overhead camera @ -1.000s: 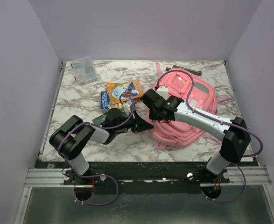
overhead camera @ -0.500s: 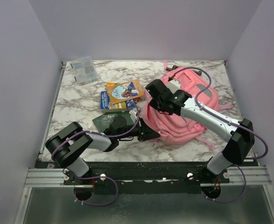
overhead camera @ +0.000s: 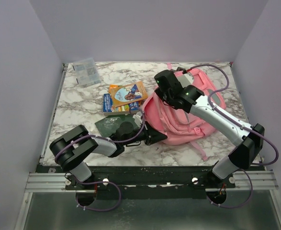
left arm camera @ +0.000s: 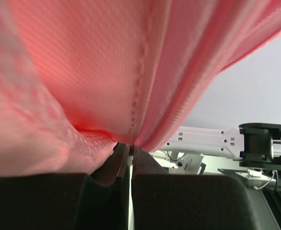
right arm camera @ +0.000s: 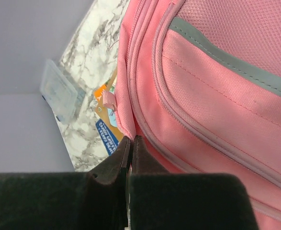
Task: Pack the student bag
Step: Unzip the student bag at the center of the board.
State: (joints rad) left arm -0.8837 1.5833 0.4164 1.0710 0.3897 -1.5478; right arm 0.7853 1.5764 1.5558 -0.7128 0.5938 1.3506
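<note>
Pink student bag (overhead camera: 176,125) lies on the right half of the marble table (overhead camera: 78,103), bunched up, with its left side lifted between the two arms. The left hand (overhead camera: 153,136) is at its near-left edge; the left wrist view shows the fingers pressed together on a fold of pink fabric. The right hand (overhead camera: 162,88) is at the bag's far-left edge, and its wrist view shows the fingers pinched shut on the seam beside a zip line, just below a small pink pull tab (right arm camera: 109,99). A grey trim (right arm camera: 226,57) runs along a front pocket. No brand or label on the bag can be read. Left of the bag lie an orange booklet (overhead camera: 127,91) with a cartoon picture and a blue packet (overhead camera: 108,102) with white lettering too small to read. A dark green item (overhead camera: 106,125) lies partly under the left arm. A clear plastic case (overhead camera: 86,71) sits at the far-left corner, well apart. One pink strap (overhead camera: 201,148) trails toward the table's near edge. Bare marble shows along the far edge and the left side.
</note>
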